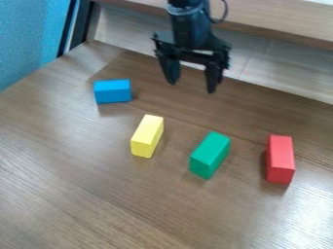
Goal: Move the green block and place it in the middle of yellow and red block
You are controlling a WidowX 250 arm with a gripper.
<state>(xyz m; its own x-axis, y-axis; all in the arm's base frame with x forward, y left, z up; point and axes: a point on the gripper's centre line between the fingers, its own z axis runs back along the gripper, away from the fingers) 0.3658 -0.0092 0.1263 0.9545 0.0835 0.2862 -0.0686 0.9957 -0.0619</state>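
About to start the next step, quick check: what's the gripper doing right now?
Gripper: open and empty, above the table.

"What does the top edge cut off?"

"The upper part of the arm [187,24] and the thin cable [225,10]. The wooden ledge [280,25] runs out there and at the right."

"And the desk [78,185]?"

"Cropped left, right and bottom. The blue panel [29,39] is cut by the top and left edges."

"Anything hidden on the blocks?"

"The undersides and far sides of all four: blue block [112,91], yellow block [147,136], green block [210,151], red block [280,155]."

"Can you make out the claw's [192,86] small fittings?"

"No, they blur into one dark mass. The desk's grain stays visible at lower right."
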